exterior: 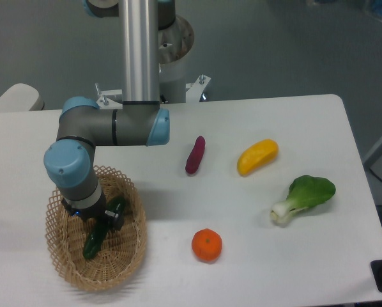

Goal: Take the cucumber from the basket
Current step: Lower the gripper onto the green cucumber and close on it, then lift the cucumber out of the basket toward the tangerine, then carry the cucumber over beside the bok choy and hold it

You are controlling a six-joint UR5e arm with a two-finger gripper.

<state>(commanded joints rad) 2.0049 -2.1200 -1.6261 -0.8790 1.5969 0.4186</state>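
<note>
One cucumber (100, 229), one basket (63, 262), one end effector (96, 217)

A glossy dark green cucumber (96, 235) lies in a rough, light tan woven wicker basket (124, 265) with an openwork rim, on a smooth, matt white counter (274, 262). The arm (140, 57) above shows a brushed metal tube with smooth grey and pale blue plastic joint caps.
</note>
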